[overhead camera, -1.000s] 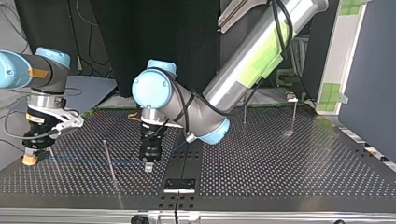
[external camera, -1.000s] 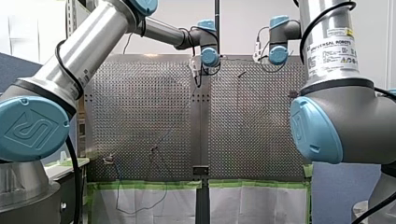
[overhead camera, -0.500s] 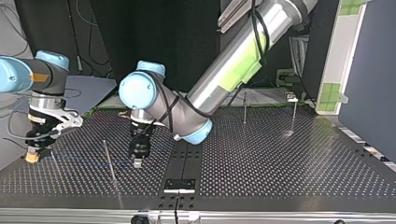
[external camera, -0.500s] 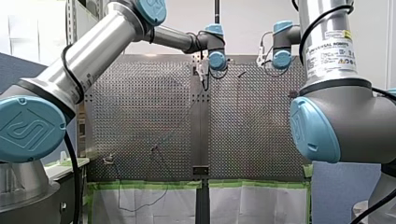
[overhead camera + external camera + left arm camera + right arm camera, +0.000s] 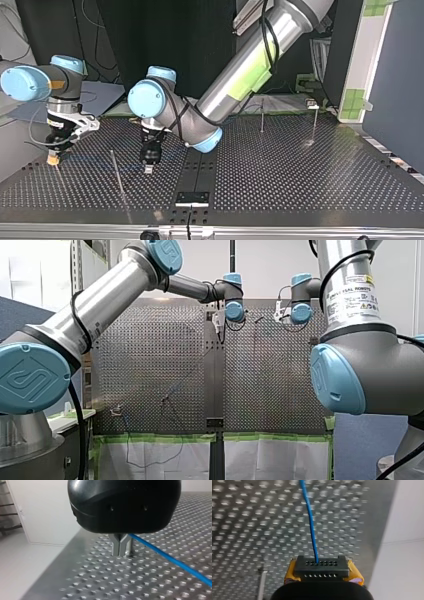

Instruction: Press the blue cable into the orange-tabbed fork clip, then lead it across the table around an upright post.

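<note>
Over the last second, in the top view, my right gripper (image 5: 52,161) has slid toward 2 o'clock and my left gripper (image 5: 148,169) toward 10 o'clock, narrowing the gap, with an upright post (image 5: 117,172) standing between them. The right is clamped on a dark, holed block and the left on the blue cable (image 5: 310,530), strung low over the perforated table (image 5: 300,175). I judge the routing leg is under way — which side of the post the cable passes, I cannot tell.
</note>
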